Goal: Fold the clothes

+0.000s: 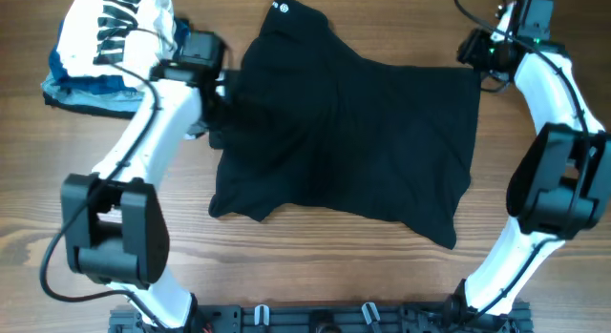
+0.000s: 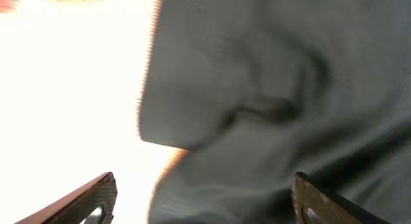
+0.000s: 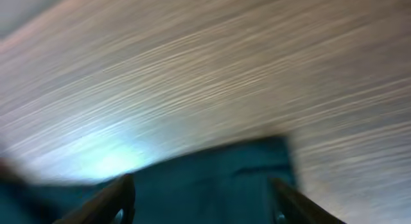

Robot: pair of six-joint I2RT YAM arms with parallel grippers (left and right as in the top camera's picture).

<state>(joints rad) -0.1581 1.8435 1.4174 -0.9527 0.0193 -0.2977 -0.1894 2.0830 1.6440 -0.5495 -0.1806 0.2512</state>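
I see one black T-shirt (image 1: 353, 133), soft and rumpled, spread at the centre of my wood-grain table (image 1: 315, 266), white neck label (image 1: 282, 6) at 12 o'clock. My left gripper (image 2: 205, 185) hangs, jaws apart, over its 9 o'clock edge; my right gripper (image 3: 202, 185), likewise apart, over its 2 o'clock corner. At 10 o'clock, one white lettered garment (image 1: 115, 28) tops light-blue denim (image 1: 81, 93).

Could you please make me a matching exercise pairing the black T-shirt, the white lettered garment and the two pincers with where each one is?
1 black T-shirt
2 white lettered garment
3 left pincer
4 right pincer

A on the denim pile
B open, at the shirt's left edge
C spread over the middle of the table
D open, at the shirt's far right corner

Pairs: 1-C, 2-A, 3-B, 4-D
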